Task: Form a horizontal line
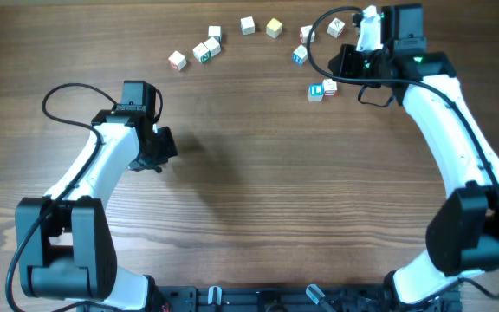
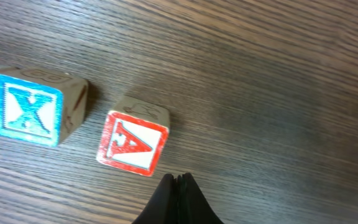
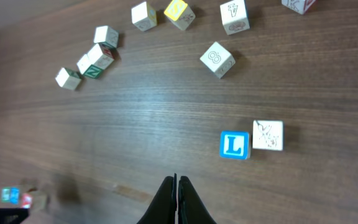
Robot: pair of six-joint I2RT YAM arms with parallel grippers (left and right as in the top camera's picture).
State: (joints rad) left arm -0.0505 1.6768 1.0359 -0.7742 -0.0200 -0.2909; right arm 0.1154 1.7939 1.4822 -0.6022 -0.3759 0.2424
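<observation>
A short row of cubes shows by my left gripper; the other alphabet cubes lie loose. My left gripper (image 1: pixel 165 144) (image 2: pixel 177 178) is shut and empty, its tips just right of and below a red A cube (image 2: pixel 133 142), with a blue X cube (image 2: pixel 27 109) a small gap to its left. Both are hidden under the left arm in the overhead view. My right gripper (image 1: pixel 346 62) (image 3: pixel 177 179) is shut and empty above bare wood. A blue L cube (image 3: pixel 235 145) (image 1: pixel 317 91) touches a pale cube (image 3: pixel 268 135) (image 1: pixel 329 86) ahead and to the right of it.
Several loose cubes arc along the far edge: a group at the left (image 1: pixel 203 52), a white one (image 1: pixel 248 25), a yellow one (image 1: pixel 274 28), a blue-faced one (image 1: pixel 300 55). In the right wrist view, an 8 cube (image 3: pixel 217 60) and a V cube (image 3: pixel 234 15).
</observation>
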